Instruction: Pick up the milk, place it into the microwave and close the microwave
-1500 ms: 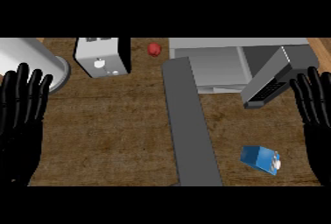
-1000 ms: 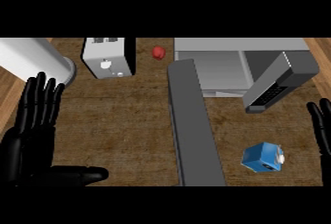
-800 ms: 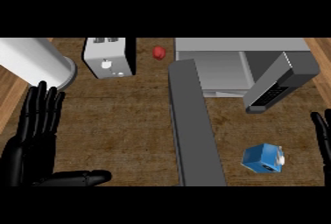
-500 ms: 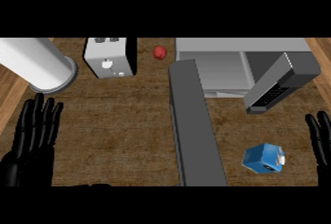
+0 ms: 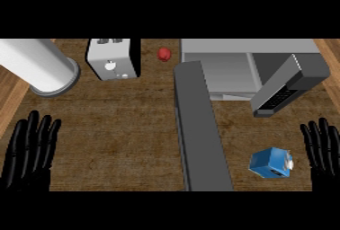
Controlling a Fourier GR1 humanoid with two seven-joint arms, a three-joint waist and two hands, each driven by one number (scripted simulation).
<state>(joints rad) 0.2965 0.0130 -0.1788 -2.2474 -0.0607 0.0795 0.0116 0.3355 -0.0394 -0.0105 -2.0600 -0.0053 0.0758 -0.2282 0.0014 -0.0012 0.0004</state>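
Both hands, left [image 5: 30,150] and right [image 5: 323,148], lay open and empty, wrists cut off below; the milk [image 5: 270,163] sat near the right.

On the brown wood-grain table [image 5: 119,134], a white toaster [image 5: 114,59] stands near the far edge between a large white cylinder [image 5: 36,65] at the left and a small red object [image 5: 164,54].
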